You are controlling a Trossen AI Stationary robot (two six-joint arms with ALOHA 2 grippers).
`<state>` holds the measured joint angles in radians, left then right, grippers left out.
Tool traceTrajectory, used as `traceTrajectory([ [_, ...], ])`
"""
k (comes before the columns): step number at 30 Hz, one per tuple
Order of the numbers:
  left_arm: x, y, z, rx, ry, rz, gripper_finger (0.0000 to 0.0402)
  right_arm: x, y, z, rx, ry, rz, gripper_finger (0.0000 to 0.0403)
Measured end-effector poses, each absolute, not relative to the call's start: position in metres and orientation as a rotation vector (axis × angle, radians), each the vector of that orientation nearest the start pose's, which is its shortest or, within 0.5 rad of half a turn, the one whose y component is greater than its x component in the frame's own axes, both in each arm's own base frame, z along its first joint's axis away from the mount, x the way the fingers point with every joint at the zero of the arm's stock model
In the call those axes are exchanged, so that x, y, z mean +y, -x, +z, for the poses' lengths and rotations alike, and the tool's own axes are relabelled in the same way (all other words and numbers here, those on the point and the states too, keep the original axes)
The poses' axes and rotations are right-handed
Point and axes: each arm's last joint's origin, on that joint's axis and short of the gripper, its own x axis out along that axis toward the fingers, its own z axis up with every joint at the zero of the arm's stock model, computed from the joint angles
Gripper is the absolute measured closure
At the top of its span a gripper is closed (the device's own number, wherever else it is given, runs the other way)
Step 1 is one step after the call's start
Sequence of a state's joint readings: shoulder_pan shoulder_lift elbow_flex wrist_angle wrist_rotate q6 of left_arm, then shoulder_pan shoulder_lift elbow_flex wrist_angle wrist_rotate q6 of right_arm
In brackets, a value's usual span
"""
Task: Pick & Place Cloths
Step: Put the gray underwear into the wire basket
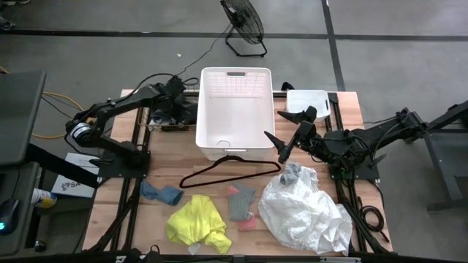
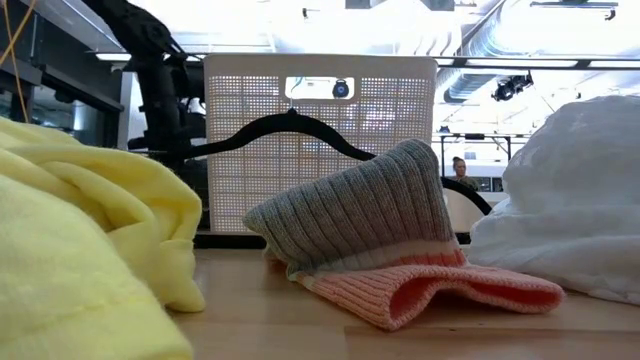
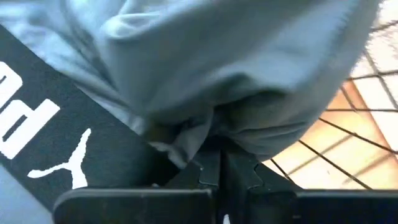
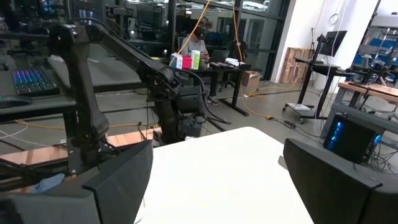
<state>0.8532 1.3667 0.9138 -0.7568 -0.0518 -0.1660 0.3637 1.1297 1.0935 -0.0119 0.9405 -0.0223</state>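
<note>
My left gripper (image 1: pixel 178 108) is at the left outer wall of the white basket (image 1: pixel 235 150), shut on a dark grey garment (image 3: pixel 236 74) with a black band and white lettering (image 3: pixel 43 137). My right gripper (image 1: pixel 291 131) hangs open over the basket's right near corner and touches nothing; its fingers (image 4: pixel 118 180) frame the white basket top. On the near table lie a blue piece (image 1: pixel 161 192), a yellow cloth (image 1: pixel 197 223), a grey and pink knit piece (image 2: pixel 370 230), a small grey piece (image 1: pixel 291 174) and the large white cloth (image 1: pixel 307 212). My left gripper pinches a bunched fold of the dark grey garment (image 3: pixel 205 140) between its two shut fingers (image 3: pixel 239 171). The fabric bulges out past the fingertips in several layers. Whether the garment is lifted clear or rests on something, I cannot tell.
A thin black hanger (image 1: pixel 227 172) hangs by its hook from the near rim of the basket, between it and the cloths. A white lid-like tray (image 1: pixel 307 98) sits at the far right. A fan (image 1: pixel 243 25) stands on the floor beyond the table.
</note>
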Motion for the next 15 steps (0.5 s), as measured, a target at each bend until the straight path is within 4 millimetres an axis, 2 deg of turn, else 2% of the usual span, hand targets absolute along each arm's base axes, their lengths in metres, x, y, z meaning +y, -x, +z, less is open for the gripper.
traceTrajectory([
  [8,0.205,-0.153,0.2,1.091,0.815,0.875,0.0401,0.063,-0.232,0.388,0.052,0.056,-0.576,0.005],
  [15,0.21,-0.153,0.187,1.125,0.829,0.863,0.0401,0.063,-0.232,0.388,0.052,0.056,-0.575,0.005],
])
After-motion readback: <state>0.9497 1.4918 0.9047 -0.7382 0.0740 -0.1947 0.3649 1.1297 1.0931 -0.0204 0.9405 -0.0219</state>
